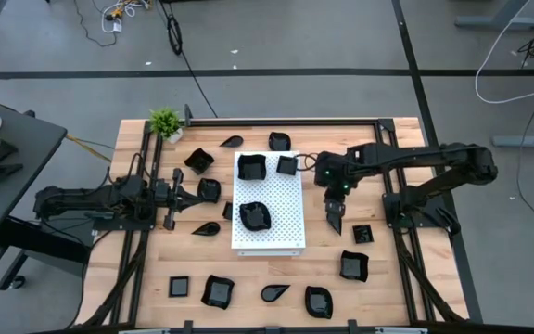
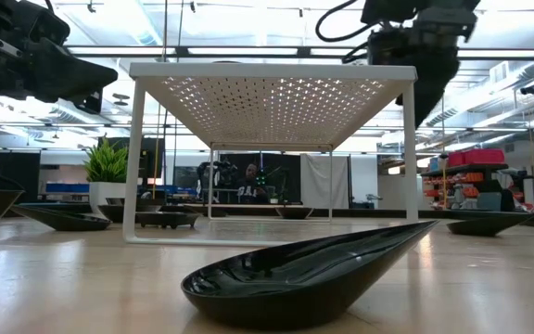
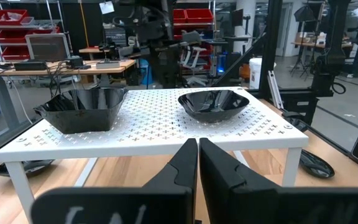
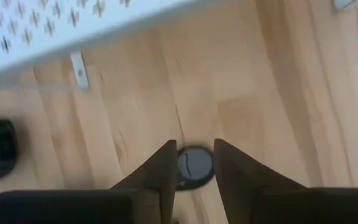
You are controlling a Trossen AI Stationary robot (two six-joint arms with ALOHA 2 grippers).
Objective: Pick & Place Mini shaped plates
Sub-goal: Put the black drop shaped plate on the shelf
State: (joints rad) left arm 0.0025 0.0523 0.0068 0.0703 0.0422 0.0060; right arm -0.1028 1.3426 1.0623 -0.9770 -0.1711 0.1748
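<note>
Wood table (image 1: pixel 156 264): teardrop plate (image 1: pixel 273 293) long axis sideways; right end effector (image 1: pixel 334 218) fingers apart, empty

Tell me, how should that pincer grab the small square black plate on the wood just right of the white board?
Best guess: by one raised edge of the small square plate, coming straight down from above. It lies flat with low walls, so one finger inside and one outside should pinch the rim. The right pincer hangs close by, its fingers a little apart; the left pincer waits shut beyond the white board.
</note>
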